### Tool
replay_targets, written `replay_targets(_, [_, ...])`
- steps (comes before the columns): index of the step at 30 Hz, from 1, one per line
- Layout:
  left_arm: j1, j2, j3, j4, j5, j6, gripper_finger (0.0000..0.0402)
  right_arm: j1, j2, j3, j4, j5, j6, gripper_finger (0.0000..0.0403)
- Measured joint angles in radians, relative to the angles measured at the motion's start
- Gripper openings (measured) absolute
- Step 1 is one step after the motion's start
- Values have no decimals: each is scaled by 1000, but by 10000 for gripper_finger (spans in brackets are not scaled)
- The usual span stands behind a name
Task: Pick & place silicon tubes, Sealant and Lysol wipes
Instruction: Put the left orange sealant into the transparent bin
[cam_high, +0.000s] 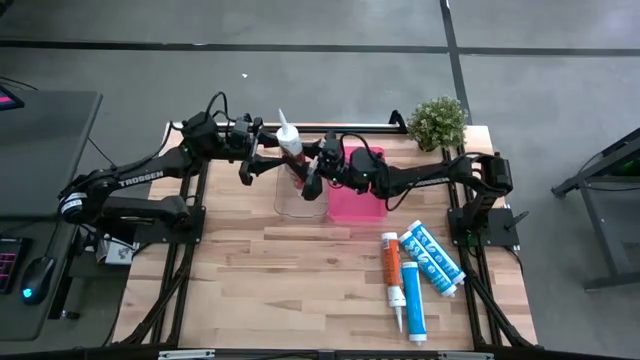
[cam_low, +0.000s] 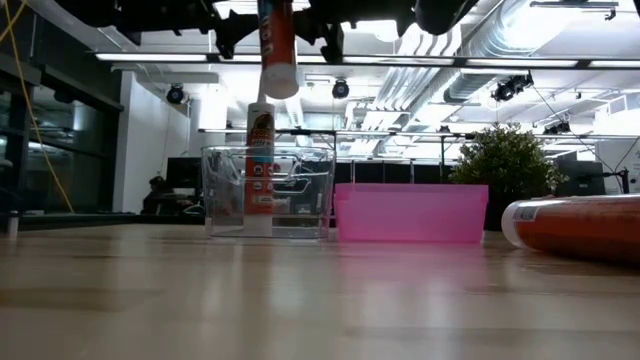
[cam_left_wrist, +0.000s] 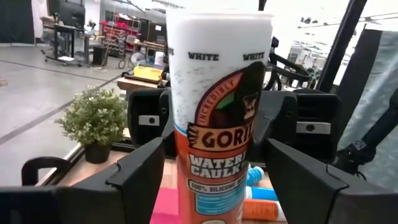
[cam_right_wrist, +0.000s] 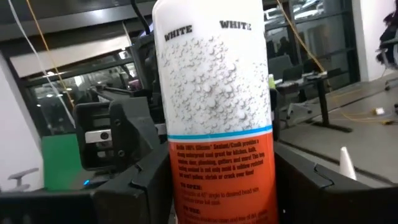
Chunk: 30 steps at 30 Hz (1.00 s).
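Note:
A white-and-orange sealant tube (cam_high: 291, 143) stands upright in the air over the clear bin (cam_low: 225, 195). My right gripper (cam_high: 316, 166) is shut on it and my left gripper is still open around it, from opposite sides. A second sealant tube (cam_low: 260, 160) stands upright on its base inside the clear bin. An orange tube (cam_high: 390, 262) and two blue-and-white silicon tubes (cam_high: 433, 258) (cam_high: 412, 298) lie flat on the table at the near right. The Lysol wipes are out of view. My left gripper has the tube's round body between its two open fingers, at the label where white turns to orange (cam_left_wrist: 184, 155). The fingers come level from the table's left and lie across the tube. The tube stands upright, nozzle up, lifted clear above the clear bin. My right gripper pinches the same tube's body between its two fingers, on the orange part just under the blue band (cam_right_wrist: 180, 163). The fingers come level from the table's right, across the tube, facing my left gripper.
A pink bin (cam_high: 356, 200) stands right of the clear bin, touching it. A potted plant (cam_high: 437, 121) sits at the far right corner. Bare wooden table (cam_high: 280, 280) stretches along the near side and left of the lying tubes.

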Motion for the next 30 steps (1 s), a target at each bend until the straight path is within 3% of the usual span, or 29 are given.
replay_targets(9, [-2,2,4,58,-2,-29,264,7,13,-36,-121,-92,30,202])
replay_targets(14, [-1,-1,5,77,5,-50,264,19,9,-33,-68,-33,-19,202])
replay_targets(30, [0,2,2,58,19,-97,264,-13,4,-25,-6,-22,-11,201])
